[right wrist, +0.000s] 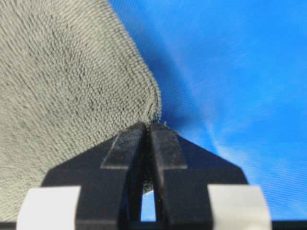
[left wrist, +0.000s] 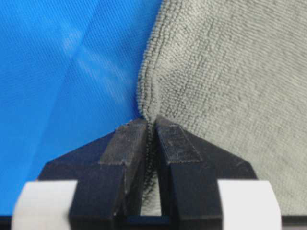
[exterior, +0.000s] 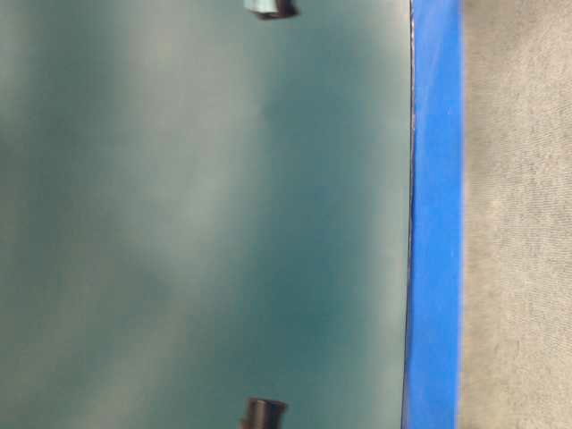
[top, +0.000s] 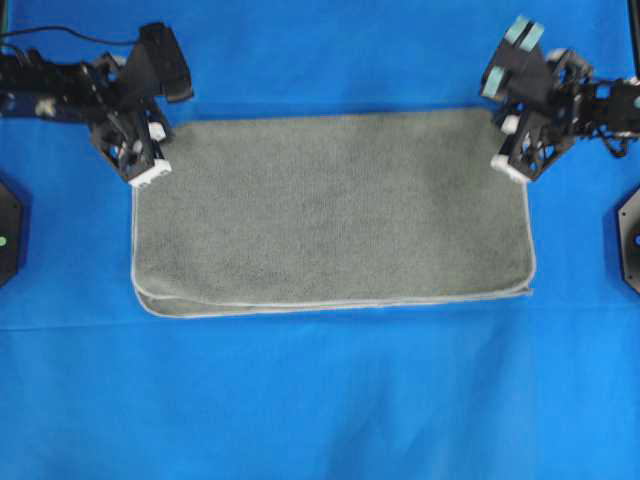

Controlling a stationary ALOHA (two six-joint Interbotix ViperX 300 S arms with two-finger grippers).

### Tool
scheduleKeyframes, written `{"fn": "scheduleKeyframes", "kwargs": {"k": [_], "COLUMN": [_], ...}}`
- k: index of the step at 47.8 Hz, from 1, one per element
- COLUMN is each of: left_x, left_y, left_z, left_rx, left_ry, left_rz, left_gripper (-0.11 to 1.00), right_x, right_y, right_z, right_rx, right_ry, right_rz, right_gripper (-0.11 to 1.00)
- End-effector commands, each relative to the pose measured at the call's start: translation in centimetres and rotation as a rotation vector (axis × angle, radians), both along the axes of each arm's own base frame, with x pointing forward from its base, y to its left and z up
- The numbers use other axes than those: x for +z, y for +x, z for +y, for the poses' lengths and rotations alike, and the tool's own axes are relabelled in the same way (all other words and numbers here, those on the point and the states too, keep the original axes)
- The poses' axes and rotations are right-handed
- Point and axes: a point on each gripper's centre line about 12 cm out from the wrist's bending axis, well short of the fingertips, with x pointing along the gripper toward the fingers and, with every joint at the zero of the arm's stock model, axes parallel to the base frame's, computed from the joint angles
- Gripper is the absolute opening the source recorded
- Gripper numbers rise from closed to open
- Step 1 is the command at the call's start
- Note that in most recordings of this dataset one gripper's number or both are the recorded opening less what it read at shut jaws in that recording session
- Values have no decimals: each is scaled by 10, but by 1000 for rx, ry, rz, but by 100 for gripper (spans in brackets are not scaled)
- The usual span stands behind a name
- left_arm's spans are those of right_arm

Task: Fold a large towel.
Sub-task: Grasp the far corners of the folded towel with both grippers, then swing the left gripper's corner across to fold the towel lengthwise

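The grey-green towel [top: 330, 205] lies flat on the blue table, doubled over, with a lower layer and its light hem showing along the near edge. My left gripper [top: 150, 176] sits at the towel's far left corner. In the left wrist view it [left wrist: 151, 123] is shut on a pinch of the towel [left wrist: 230, 72], and terry cloth shows between the fingers. My right gripper [top: 508, 168] sits at the far right corner. In the right wrist view it [right wrist: 147, 125] is shut on the rounded towel [right wrist: 62, 72] corner.
Blue table covering [top: 320, 400] stretches wide in front of the towel. Black fixtures stand at the left edge [top: 8, 230] and the right edge [top: 630, 235]. The table-level view is turned sideways and blurred, showing a blue strip [exterior: 435, 214] between a dark teal area and grey terry cloth.
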Motion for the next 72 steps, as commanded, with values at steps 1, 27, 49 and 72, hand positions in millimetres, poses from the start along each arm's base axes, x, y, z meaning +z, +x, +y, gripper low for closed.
{"fn": "scheduleKeyframes", "kwargs": {"k": [1,27,49,72], "left_x": [42,197,221,242], "left_y": [6,-14,38,137], "left_z": [-2,-36,-149,-234], "left_rx": [-6,-31,-318,-482], "left_ry": [14,88,-67,-154], "left_rz": [-48,-328,-640,-813], "left_gripper": [3,3,3,3], "right_x": [34,189,212,244], "right_y": [1,-24,6,98], "right_z": [1,59,-21,-80], "right_rx": [-18,50,-119,-41], "right_ry": [-45,-122,-262,-335], "right_rz": [-71,-461,-551,-684], "right_gripper": [2,2,2,2]}}
